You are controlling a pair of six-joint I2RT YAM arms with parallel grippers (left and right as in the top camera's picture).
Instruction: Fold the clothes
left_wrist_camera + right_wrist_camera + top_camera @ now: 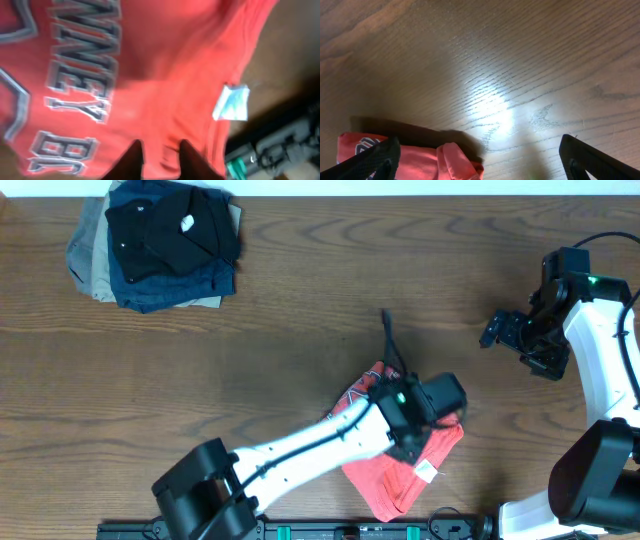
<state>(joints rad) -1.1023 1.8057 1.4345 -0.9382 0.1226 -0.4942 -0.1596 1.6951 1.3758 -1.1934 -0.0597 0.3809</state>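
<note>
The coral-red T-shirt (398, 476) lies bunched and partly folded on the wooden table near the front edge. My left arm reaches across it, and my left gripper (441, 418) sits at its upper right edge. In the left wrist view the shirt (150, 60) fills the frame, showing its white-outlined lettering (75, 85) and white neck label (232, 102). My left gripper (161, 150) is closing above the red fabric. My right gripper (497, 330) is open and empty, far to the right. Its wrist view (480, 150) shows the shirt (420, 159) at the lower left.
A stack of folded black, navy and tan garments (160, 242) lies at the back left corner. A black rail with teal parts (330, 530) runs along the table's front edge and also shows in the left wrist view (272, 147).
</note>
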